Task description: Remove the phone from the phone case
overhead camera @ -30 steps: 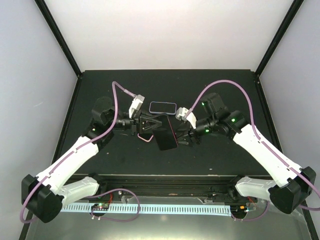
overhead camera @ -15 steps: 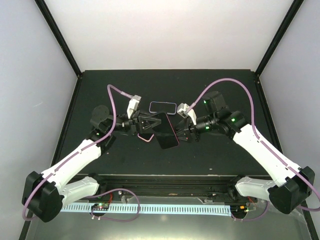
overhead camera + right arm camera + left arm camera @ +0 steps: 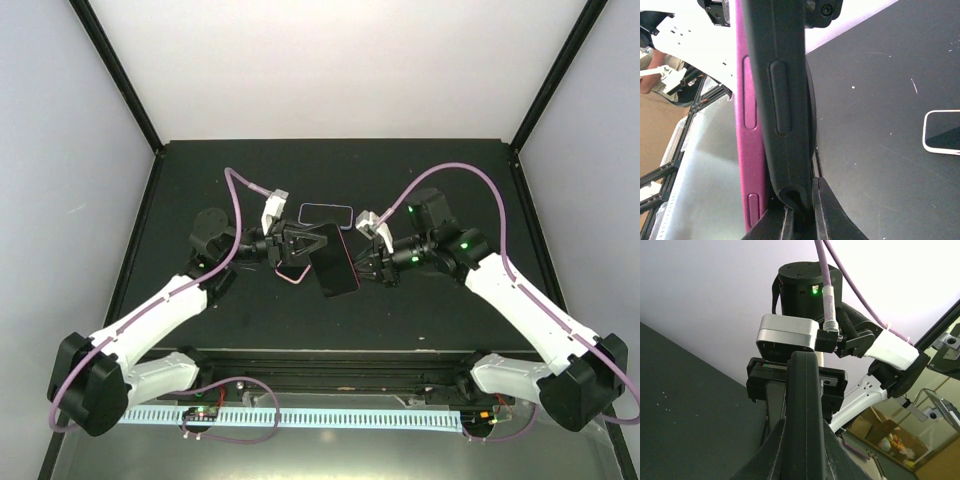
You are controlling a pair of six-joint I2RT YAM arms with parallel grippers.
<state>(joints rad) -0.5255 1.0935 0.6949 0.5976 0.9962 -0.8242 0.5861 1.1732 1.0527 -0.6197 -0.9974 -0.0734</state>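
Observation:
Between the two arms, a phone in a black phone case [image 3: 332,265] is held off the table on its edge. My left gripper [image 3: 300,250] is shut across it. In the left wrist view the black case edge [image 3: 802,410] runs up between the fingers [image 3: 767,455], and the left gripper [image 3: 802,452] is clamped on both faces. My right gripper [image 3: 362,262] grips the opposite side. The right wrist view has the right gripper [image 3: 802,215] shut on the lip of the black case [image 3: 785,100], which stands a little off the magenta side of the phone [image 3: 750,150].
A second phone with a pale rim [image 3: 326,213] lies flat on the black table [image 3: 450,180] behind the held one, and it shows as the pale-rimmed phone [image 3: 942,131] in the right wrist view. A pink loop-shaped rim [image 3: 290,275] lies under the left gripper. Black frame posts stand at the table's corners.
The right gripper went from open to shut on the case's lip. The held phone shifted slightly, and the left arm swung a little while keeping its grip.

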